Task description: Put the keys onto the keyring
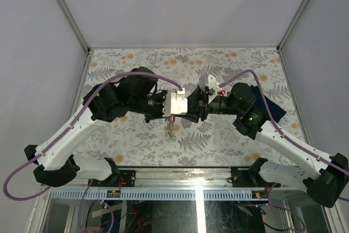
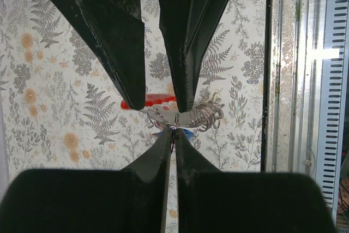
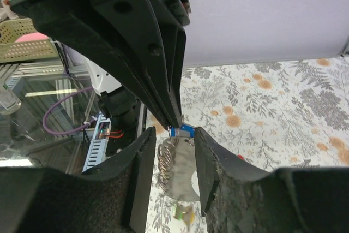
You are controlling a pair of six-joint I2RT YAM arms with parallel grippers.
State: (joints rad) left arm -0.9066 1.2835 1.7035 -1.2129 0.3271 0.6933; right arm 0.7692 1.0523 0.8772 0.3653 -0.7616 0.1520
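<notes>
From the left wrist camera, the left gripper is nearest me. Its two black fingers are pressed together, pinching thin metal at the lower edge of the bunch of tiny silvery metal keys. I cannot tell whether that metal is a key or a ring wire. The blue oblong plastic tag sits right at those closed tips. The coiled silvery wire keyring lies just beside them, on the side toward the desk's near edge.

Just beyond, the right gripper faces the left one tip to tip. Its fingers are spread, and the red oblong plastic tag lies across the gap between them. On the right wrist feed a blurred silvery piece fills that gap, and I cannot tell whether the pads bear on it.

From above, both arms rise from the near edge, bend inward and meet over the middle of the fern-patterned desk. The bunch dangles beneath the meeting point, with the green oblong tag lowest. A dark navy folded cloth lies by the right edge, well apart.
</notes>
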